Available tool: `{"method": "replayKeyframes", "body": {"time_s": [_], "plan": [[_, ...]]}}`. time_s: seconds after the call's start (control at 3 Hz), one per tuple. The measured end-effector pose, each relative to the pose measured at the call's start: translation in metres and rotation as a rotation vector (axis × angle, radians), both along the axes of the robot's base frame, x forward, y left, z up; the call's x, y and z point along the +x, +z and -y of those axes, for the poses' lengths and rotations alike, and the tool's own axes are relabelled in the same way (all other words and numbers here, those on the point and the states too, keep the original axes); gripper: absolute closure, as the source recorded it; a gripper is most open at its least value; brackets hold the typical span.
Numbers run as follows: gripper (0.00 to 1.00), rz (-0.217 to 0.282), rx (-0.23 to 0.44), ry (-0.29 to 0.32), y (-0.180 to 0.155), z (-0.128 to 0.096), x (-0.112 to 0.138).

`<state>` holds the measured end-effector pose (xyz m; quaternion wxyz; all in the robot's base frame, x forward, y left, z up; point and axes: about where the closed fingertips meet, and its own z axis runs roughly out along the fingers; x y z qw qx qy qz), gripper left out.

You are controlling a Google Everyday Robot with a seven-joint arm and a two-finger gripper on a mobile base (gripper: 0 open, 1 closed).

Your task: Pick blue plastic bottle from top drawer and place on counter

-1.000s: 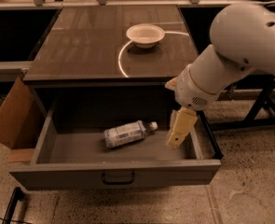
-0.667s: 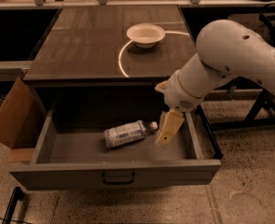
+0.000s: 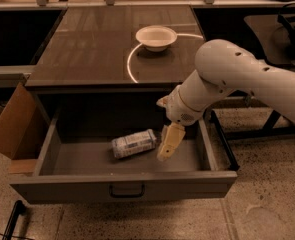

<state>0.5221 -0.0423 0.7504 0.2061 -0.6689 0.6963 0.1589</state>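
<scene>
The claw has slid beside the blue plastic bottle, nearly ready to grab; its fingers are apart.

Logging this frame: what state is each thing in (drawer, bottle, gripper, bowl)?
top drawer: pulled open.
blue plastic bottle: lying on its side on the drawer floor, not lifted.
gripper: lowered into the drawer at the bottle's right end; contact cannot be told.
white bowl: upright on the counter, inside the white curved line.
</scene>
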Motion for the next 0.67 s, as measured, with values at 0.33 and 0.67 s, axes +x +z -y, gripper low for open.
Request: {"method": "replayKeyframes", "body": {"time_s": [0.33,0.67], "plan": [[0.00,-0.008,-0.025,0.043,-0.021,-0.011,0.008],[0.00,-0.016,-0.006,0.094,-0.045,-0.020,0.021]]}}
